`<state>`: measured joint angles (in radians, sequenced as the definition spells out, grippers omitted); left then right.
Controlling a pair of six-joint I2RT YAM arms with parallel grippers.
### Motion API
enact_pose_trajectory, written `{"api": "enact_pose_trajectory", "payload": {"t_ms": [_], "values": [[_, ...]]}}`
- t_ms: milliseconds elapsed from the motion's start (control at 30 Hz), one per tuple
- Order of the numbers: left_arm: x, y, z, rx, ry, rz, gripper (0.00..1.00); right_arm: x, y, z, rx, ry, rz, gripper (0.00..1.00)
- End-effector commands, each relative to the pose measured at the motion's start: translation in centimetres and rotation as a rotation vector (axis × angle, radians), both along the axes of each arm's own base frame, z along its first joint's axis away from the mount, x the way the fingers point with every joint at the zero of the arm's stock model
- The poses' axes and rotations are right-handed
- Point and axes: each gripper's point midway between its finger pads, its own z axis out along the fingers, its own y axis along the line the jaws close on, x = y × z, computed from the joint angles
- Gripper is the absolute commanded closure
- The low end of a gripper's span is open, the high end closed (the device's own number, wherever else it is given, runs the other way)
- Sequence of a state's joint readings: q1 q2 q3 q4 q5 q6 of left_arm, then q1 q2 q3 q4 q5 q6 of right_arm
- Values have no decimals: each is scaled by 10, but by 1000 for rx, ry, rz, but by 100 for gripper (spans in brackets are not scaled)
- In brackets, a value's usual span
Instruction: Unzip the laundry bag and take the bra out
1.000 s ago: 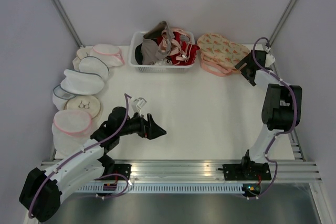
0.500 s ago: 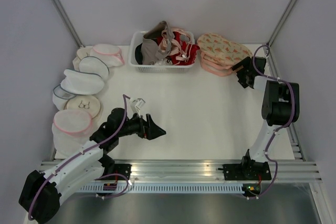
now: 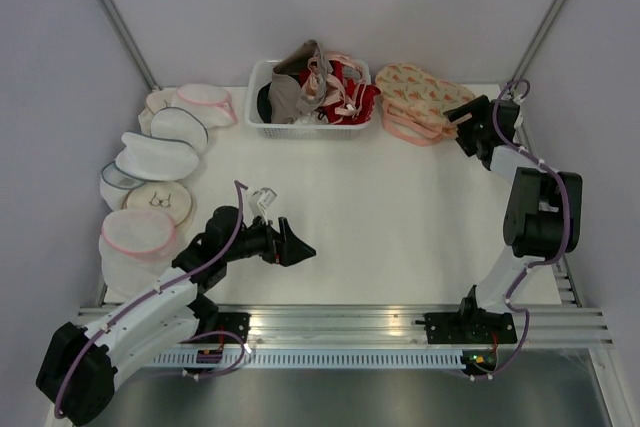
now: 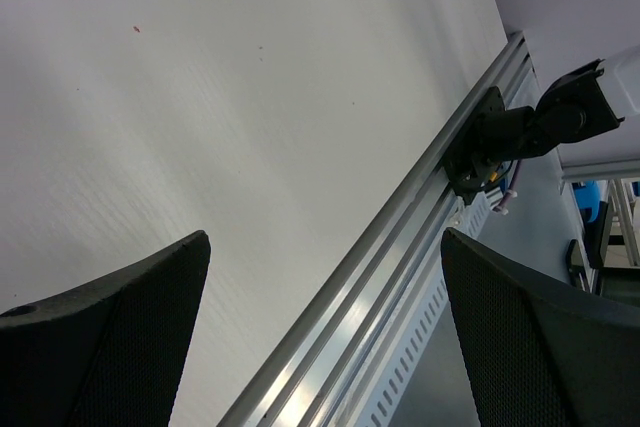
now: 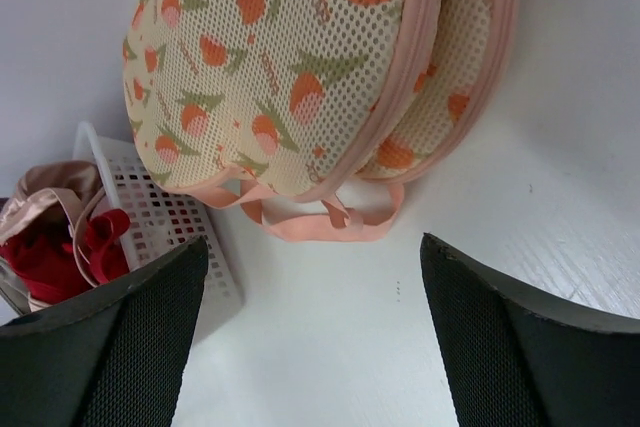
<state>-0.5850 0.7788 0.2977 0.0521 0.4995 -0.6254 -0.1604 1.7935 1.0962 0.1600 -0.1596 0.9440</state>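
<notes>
Near left: left claw wide open, low over the table. Far right: right claw open, gripping nothing, just beside the peach printed laundry bag, which lies flat right of the white basket.

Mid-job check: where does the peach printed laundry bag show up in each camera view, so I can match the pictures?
Top external: laundry bag lies at the far right, just right of the white basket.
Left wrist: not in it.
Right wrist: laundry bag fills the upper middle, with its pink loop below it.
Shared landmark: the white basket, at lower left in the right wrist view.
</notes>
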Motion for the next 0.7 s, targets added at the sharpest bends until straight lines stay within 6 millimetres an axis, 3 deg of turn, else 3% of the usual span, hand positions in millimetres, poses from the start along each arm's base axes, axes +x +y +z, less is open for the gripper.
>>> {"api": "enact_pose_trajectory", "payload": {"t_ms": [0, 67, 133, 233, 300, 400, 433, 467, 500, 533, 567, 600, 667], "values": [[1, -2, 3, -23, 1, 12, 0, 24, -12, 11, 6, -43, -48, 10], [1, -1, 3, -21, 1, 17, 0, 33, -14, -7, 23, -16, -60, 11], [1, 0, 4, -22, -5, 20, 0, 46, -17, -7, 39, -26, -74, 13], [0, 1, 5, -16, -8, 19, 0, 65, -19, -24, 56, -26, -84, 18], [1, 2, 5, -9, -7, 20, 0, 78, -18, -18, 73, -52, -79, 26], [0, 2, 5, -7, -4, 24, 0, 92, -13, -7, 97, -144, -48, 73], [0, 3, 6, -9, -4, 24, 0, 95, -13, -1, 102, -174, -42, 95], [-1, 3, 5, -8, -2, 25, 0, 94, -10, 1, 113, -189, -31, 100], [-1, 3, 6, -11, -2, 26, 0, 93, -8, 7, 121, -218, -17, 100], [-1, 3, 6, -12, 0, 26, 0, 94, -8, 30, 120, -297, -8, 100], [-2, 3, 5, -13, 1, 27, 0, 86, -6, 28, 130, -309, -5, 100], [-3, 4, 2, -11, 7, 27, 0, 78, -5, 73, 152, -477, 20, 100], [-4, 5, 2, -12, 6, 28, 0, 67, -8, 86, 198, -542, 39, 100]]}}
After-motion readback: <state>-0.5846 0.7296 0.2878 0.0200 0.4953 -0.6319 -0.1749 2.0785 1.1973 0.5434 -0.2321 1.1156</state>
